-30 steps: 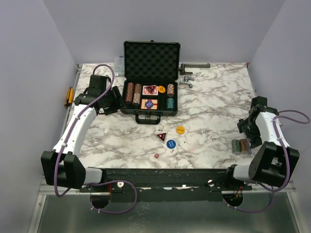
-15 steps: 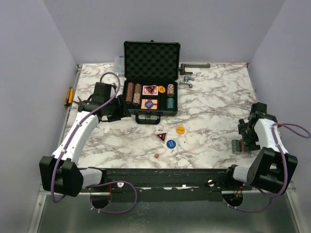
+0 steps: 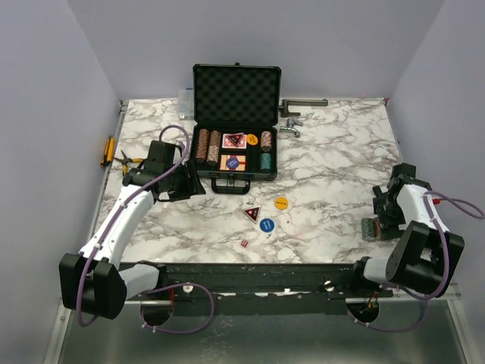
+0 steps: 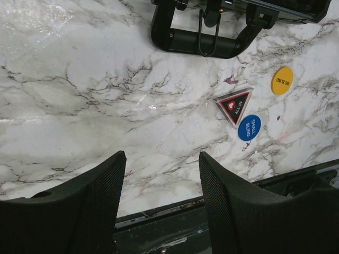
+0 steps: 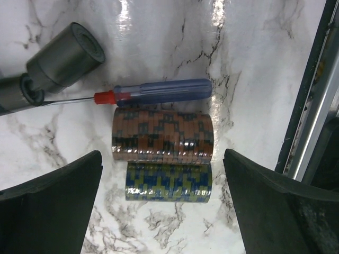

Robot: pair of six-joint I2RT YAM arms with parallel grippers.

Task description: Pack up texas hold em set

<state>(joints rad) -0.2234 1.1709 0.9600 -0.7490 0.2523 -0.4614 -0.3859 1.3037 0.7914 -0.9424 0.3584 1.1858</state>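
The black briefcase [image 3: 235, 140] stands open at the back centre, with chip stacks and cards in its foam tray. On the table in front lie a red triangle [image 3: 251, 213], a yellow disc [image 3: 281, 202], a blue disc [image 3: 266, 224] and a die [image 3: 244, 243]. My left gripper [image 3: 182, 183] is open and empty left of the case handle [image 4: 193, 39]; its view shows the triangle [image 4: 234, 105] and both discs. My right gripper [image 3: 385, 214] is open above a brown chip stack [image 5: 162, 135] and a blue-olive chip stack [image 5: 168, 181] lying side by side.
A blue-handled screwdriver [image 5: 159, 92] and a grey cylinder [image 5: 63, 55] lie just beyond the chip stacks. Pliers [image 3: 125, 159] and a yellow tool [image 3: 108, 150] sit at the left edge. Metal tools [image 3: 299, 106] lie behind the case on the right, a clear box [image 3: 186, 97] on the left.
My left gripper has moved nearer and to the right, past the case's front left corner. My right gripper has come down a little, over the chip stacks.
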